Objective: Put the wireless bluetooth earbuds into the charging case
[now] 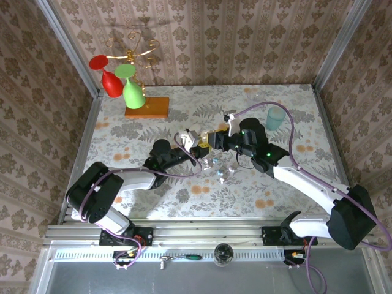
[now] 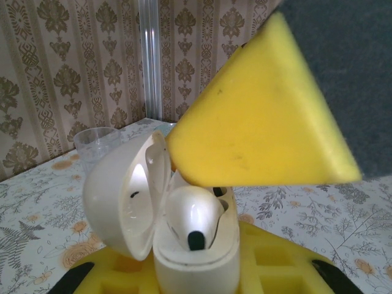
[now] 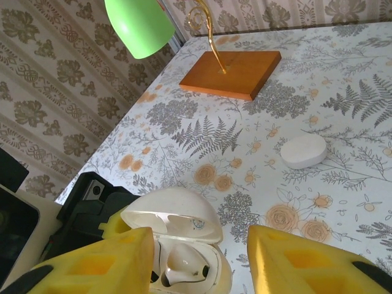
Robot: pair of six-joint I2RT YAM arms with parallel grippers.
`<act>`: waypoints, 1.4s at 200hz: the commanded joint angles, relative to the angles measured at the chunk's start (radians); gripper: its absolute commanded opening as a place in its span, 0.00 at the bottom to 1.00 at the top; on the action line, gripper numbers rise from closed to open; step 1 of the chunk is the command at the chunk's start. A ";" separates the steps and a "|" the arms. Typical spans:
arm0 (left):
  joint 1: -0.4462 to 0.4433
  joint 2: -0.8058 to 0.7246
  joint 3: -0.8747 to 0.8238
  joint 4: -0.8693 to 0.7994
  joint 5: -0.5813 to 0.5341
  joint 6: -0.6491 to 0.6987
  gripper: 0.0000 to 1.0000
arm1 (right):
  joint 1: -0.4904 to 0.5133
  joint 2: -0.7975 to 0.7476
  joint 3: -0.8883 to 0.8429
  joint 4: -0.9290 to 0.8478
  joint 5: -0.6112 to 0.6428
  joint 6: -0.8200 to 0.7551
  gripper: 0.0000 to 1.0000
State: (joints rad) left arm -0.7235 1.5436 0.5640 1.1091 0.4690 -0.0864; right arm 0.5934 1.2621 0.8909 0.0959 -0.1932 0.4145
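My left gripper point(image 2: 196, 277) point(image 1: 191, 141) is shut on the charging case point(image 2: 196, 257), an off-white oval held upright between its yellow pads, above the table's middle. The lid point(image 2: 122, 196) hangs open to the left. One earbud point(image 2: 193, 214), glossy white with a dark tip, sits in the near socket; another sits in the socket behind it. My right gripper point(image 3: 202, 260) point(image 1: 209, 142) hovers open right above the case point(image 3: 190, 263), one yellow finger point(image 2: 257, 116) over its opening. Nothing is between its fingers. Several small glinting pieces point(image 1: 222, 168) lie on the table in front of the grippers.
A white pebble-like item point(image 3: 304, 150) lies on the flowered table beyond the case. A wooden base point(image 3: 233, 73) with red and green glasses point(image 1: 125, 86) stands at the back left. A teal cup point(image 1: 275, 117) is at the back right, a clear cup point(image 2: 98, 144) farther off.
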 commanded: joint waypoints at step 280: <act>0.111 -0.163 -0.044 -0.201 0.367 0.157 0.00 | -0.016 0.050 0.333 -0.644 -0.119 -0.352 0.82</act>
State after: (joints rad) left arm -0.6304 1.4338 0.4816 0.9489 0.6800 0.1234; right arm 0.5762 1.4170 1.2686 -0.5743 -0.2436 0.2180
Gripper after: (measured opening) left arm 0.223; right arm 0.819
